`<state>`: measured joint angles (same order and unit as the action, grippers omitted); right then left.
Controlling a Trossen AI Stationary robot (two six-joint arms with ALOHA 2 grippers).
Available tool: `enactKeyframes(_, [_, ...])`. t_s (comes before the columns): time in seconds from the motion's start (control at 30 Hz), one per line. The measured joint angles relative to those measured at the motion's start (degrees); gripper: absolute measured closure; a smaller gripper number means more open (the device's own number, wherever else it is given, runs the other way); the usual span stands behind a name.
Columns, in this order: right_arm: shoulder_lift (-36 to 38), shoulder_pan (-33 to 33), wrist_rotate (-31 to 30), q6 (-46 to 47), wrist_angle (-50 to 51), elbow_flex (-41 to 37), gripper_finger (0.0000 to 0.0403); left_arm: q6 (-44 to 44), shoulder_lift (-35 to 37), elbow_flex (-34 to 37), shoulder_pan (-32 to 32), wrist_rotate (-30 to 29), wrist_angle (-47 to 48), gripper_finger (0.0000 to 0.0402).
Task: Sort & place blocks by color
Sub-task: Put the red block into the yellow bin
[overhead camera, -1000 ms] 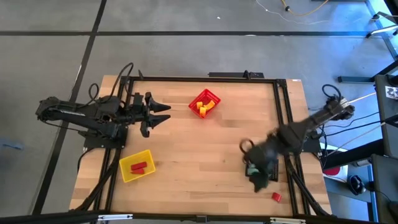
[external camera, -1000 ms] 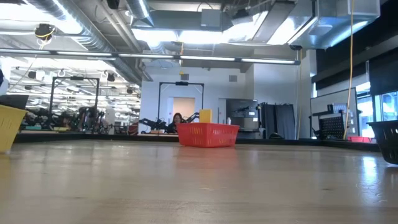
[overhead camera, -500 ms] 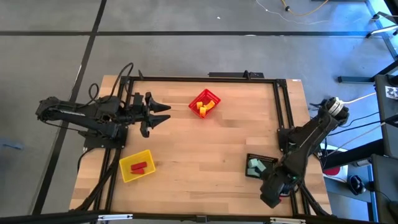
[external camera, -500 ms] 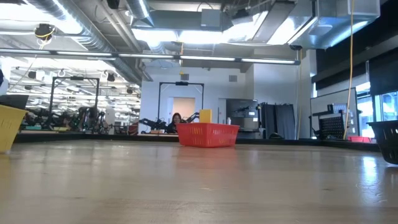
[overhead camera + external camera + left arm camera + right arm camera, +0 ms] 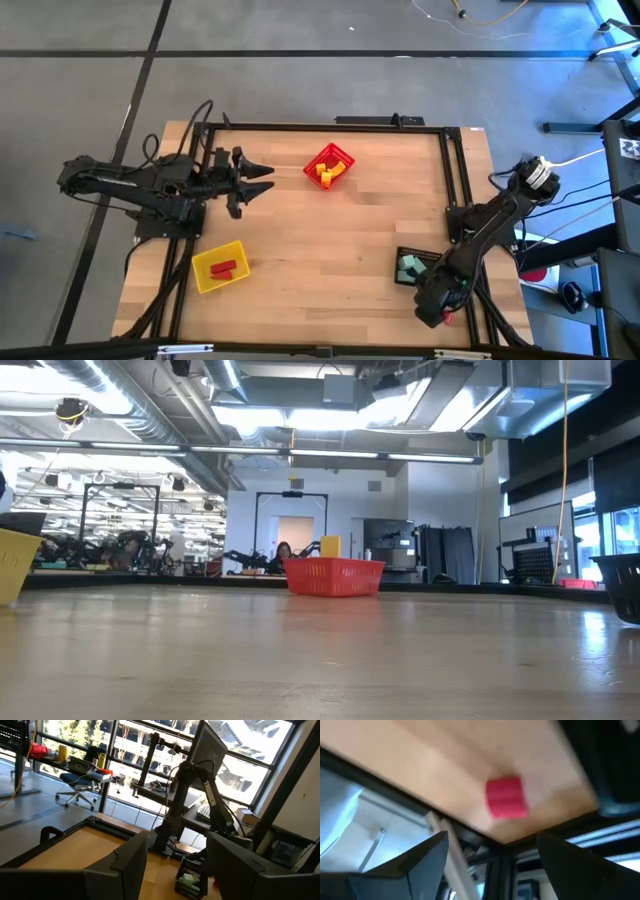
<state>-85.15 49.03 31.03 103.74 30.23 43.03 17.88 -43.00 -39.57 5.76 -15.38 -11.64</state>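
My right gripper (image 5: 437,310) (image 5: 491,836) hangs open over the table's near right corner, just above a single red block (image 5: 447,318) (image 5: 506,797) that lies flat on the wood beside the table frame. Its fingers stand apart and touch nothing. The black bin (image 5: 415,268) (image 5: 189,881) holds pale mint green blocks (image 5: 408,267). Yellow blocks (image 5: 325,174) lie in the red bin (image 5: 330,163) (image 5: 333,576). A red block (image 5: 223,268) sits in the yellow bin (image 5: 220,267). My left gripper (image 5: 270,181) (image 5: 176,840) waits open above the table's left part.
A black metal frame (image 5: 455,190) runs round the tabletop; its rail passes close to the red block at the near right corner. Bare wood (image 5: 320,250) lies between the three bins. The low view catches the yellow bin (image 5: 15,565) at its left edge and the black bin (image 5: 625,588) at its right.
My right gripper has swung from above the black bin toward the table's near right corner and now hovers over the lone red block, which has stayed where it was. The mint green blocks in the black bin have come into view. The left arm has kept still.
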Motion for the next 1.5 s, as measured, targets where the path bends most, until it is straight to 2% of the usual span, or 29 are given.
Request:
enactKeyframes(0.23, [-4.89, 0.67, -3.95, -5.97, -0.62, -0.03, 0.0098, -0.01, 0.00, 0.00, 0.00, -1.30, 0.02, 0.0208])
enactKeyframes(0.43, [-7.31, 3.60, -4.14, -6.68, -0.93, -0.01, 0.0098, -0.03, 0.00, 0.00, 0.00, -2.53, 0.02, 0.0208])
enactKeyframes(0.63, [-7.38, 5.66, -4.36, -6.47, -0.91, -0.01, 0.0098, -0.30, 0.00, 0.00, 0.00, -2.60, 0.02, 0.0208])
enactKeyframes(1.23, [-7.31, 5.97, -5.87, -5.15, -5.45, 0.01, 0.0098, -0.47, 0.00, 0.00, 0.00, -3.54, 0.04, 0.0208])
enactKeyframes(1.5, [-3.12, 6.16, -9.20, -6.36, -4.24, 0.01, 0.0098, -0.47, -0.01, -0.02, 0.00, -3.60, 0.04, 0.0208])
